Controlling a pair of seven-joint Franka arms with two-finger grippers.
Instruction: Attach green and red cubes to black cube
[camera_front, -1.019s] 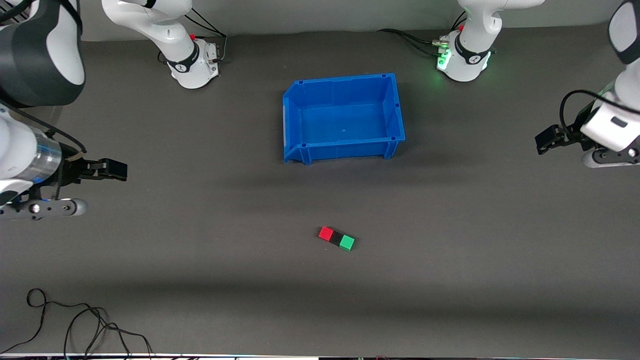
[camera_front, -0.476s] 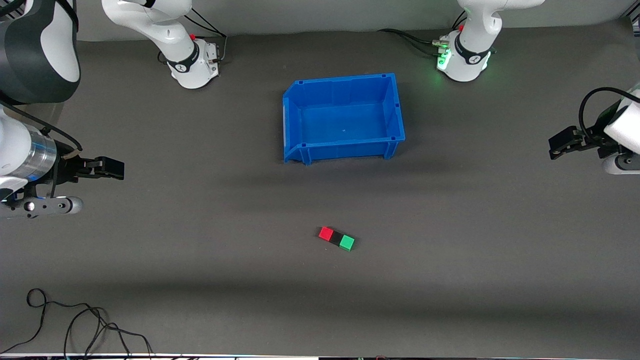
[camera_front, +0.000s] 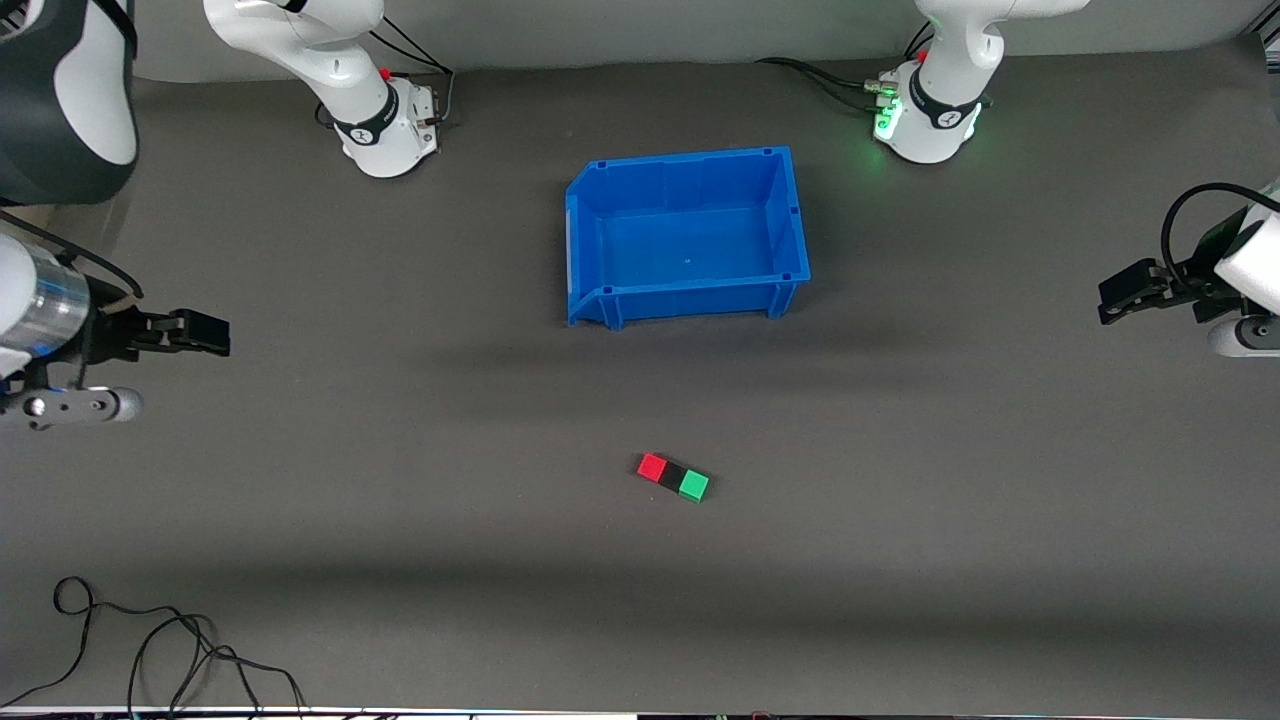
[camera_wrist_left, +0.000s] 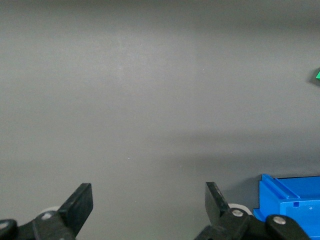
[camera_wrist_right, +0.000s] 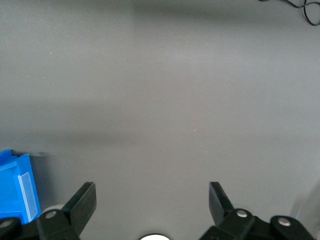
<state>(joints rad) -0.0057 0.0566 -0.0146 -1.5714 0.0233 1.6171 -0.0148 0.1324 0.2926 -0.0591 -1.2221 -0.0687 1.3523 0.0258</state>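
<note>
A red cube (camera_front: 652, 466), a black cube (camera_front: 672, 476) and a green cube (camera_front: 694, 486) lie touching in one short row on the dark table, black in the middle, nearer to the front camera than the blue bin. My left gripper (camera_front: 1112, 300) is open and empty over the left arm's end of the table; its wrist view (camera_wrist_left: 148, 200) shows bare table between the fingers and a sliver of the green cube (camera_wrist_left: 317, 75). My right gripper (camera_front: 212, 334) is open and empty over the right arm's end of the table, as its wrist view (camera_wrist_right: 151, 199) shows.
An empty blue bin (camera_front: 600, 180) stands mid-table, nearer the arm bases; its corner shows in the left wrist view (camera_wrist_left: 290, 197) and the right wrist view (camera_wrist_right: 17, 187). A loose black cable (camera_front: 150, 640) lies at the table's front corner at the right arm's end.
Both arms have drawn outward, away from the middle of the table, the left one mostly in the first half second. The row of cubes has not moved.
</note>
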